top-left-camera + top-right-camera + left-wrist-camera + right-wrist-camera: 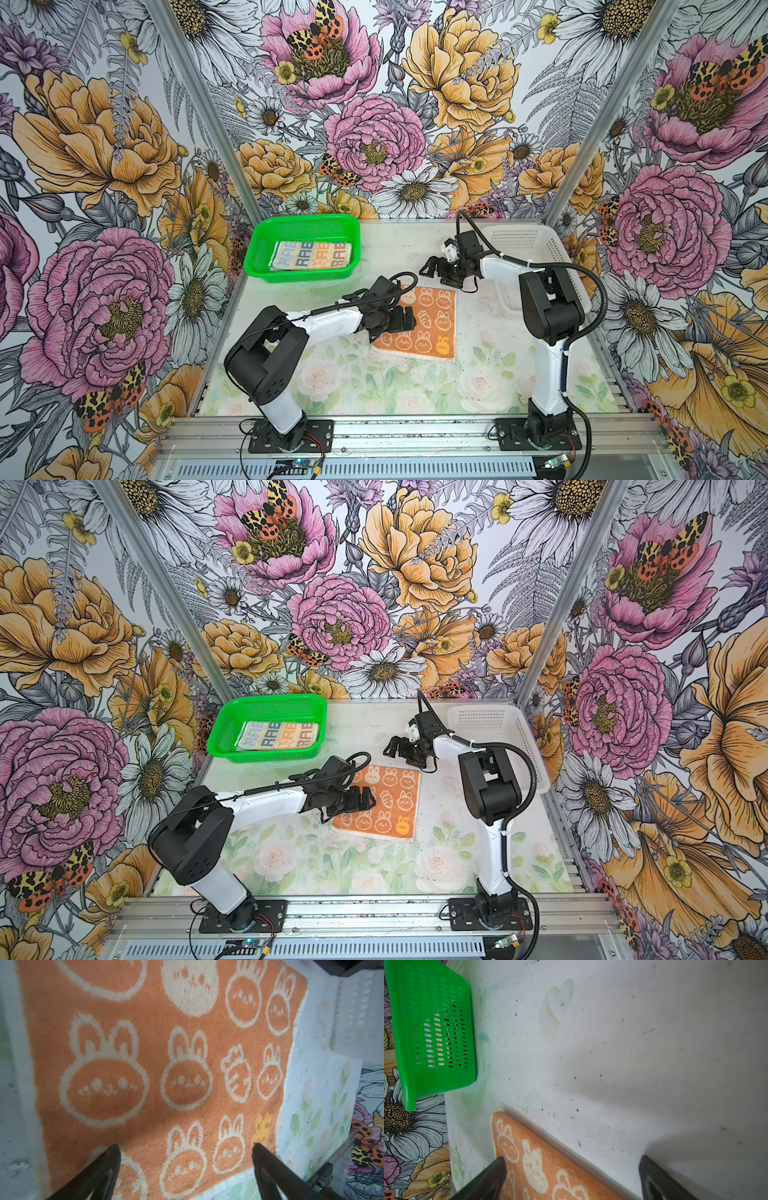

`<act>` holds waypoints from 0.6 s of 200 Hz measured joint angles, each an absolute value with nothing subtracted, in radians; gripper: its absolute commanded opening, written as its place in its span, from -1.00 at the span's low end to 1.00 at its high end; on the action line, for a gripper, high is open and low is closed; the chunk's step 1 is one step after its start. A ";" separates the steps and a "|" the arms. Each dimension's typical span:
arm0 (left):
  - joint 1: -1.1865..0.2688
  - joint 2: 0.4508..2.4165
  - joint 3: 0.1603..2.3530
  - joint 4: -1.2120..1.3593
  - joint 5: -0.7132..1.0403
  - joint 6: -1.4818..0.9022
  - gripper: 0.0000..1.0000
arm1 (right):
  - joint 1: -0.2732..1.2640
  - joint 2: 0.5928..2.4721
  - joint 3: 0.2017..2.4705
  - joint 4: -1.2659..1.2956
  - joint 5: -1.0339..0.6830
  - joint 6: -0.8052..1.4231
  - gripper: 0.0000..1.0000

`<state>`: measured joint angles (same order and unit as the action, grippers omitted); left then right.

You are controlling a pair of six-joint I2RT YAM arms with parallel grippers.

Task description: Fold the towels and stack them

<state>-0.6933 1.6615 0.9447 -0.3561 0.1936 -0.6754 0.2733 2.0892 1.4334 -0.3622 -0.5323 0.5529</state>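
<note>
Orange rabbit-print terry towel (428,332) lies flat on the pale floral tabletop (353,382) beneath the wide-open, empty left gripper (409,319). The right gripper (428,266), also open, hovers near its far edge. A shallow pinch risks a skewed fold.

Orange bunny towel (432,332) spread flat on the table (482,336), cream lettered towel (311,255) folded inside green basket (258,249)

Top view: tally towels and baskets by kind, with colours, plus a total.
Towels: 2, the orange towel spread flat and the cream towel folded in the green basket
Baskets: 2, the green basket and the white basket
Total: 4
Anything under the cream towel is hidden.
</note>
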 measured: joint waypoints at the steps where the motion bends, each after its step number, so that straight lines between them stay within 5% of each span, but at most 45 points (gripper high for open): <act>1: -0.693 1.662 0.946 -0.356 0.194 -0.675 0.98 | 0.273 2.089 1.434 -0.363 -0.532 0.553 0.99; 120: -0.527 1.815 1.244 -0.369 0.226 -0.569 0.97 | 0.267 1.895 1.265 -0.414 -0.535 0.553 0.99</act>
